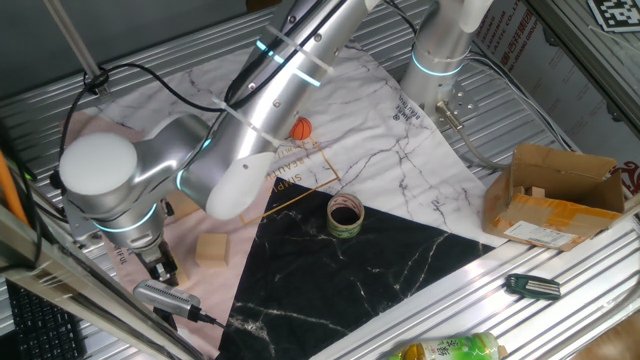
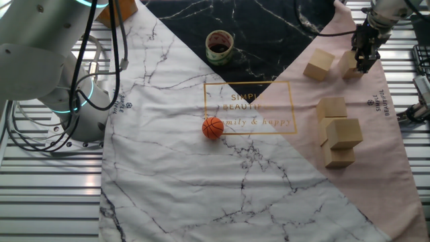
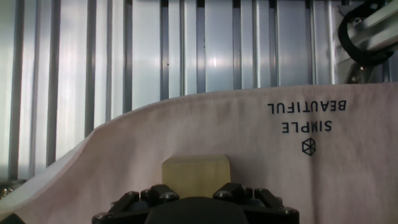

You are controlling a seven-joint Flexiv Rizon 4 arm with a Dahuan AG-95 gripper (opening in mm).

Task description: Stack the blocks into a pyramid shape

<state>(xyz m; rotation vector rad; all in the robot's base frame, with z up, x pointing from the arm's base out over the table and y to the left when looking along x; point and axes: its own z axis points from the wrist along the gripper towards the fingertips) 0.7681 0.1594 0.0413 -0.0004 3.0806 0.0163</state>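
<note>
Hand view: my gripper (image 3: 196, 198) shows at the bottom edge with one block (image 3: 196, 175) seated between my fingers; I am clamped on it, over the pink corner of the cloth (image 3: 261, 155).

Blocks:
- Held block (image 2: 351, 64), near the far right edge of the cloth in the other fixed view, with my gripper (image 2: 366, 62) on it.
- Loose block (image 2: 318, 64), just beside the held one, toward the tape roll.
- Cluster of blocks (image 2: 339, 132), well apart from my gripper on the pink cloth: a flat one behind, a large-looking one in front of it, another below. How many lie there, and whether any is stacked, I cannot tell.
- One fixed view: my gripper (image 1: 160, 266) at the cloth's left corner, a block (image 1: 212, 250) just beside it; my own arm hides the rest.

Containers:
- Cardboard box (image 1: 555, 195), open, on the metal table (image 1: 420, 300) beyond the cloth; contents not readable.

Other items:
- Tape roll (image 2: 219, 46) on the black marble part.
- Orange ball (image 2: 213, 128) on the white marble part, by the gold lettering.
- Green bottle (image 1: 445, 349) and a small dark object (image 1: 531, 287) on the table edge.
</note>
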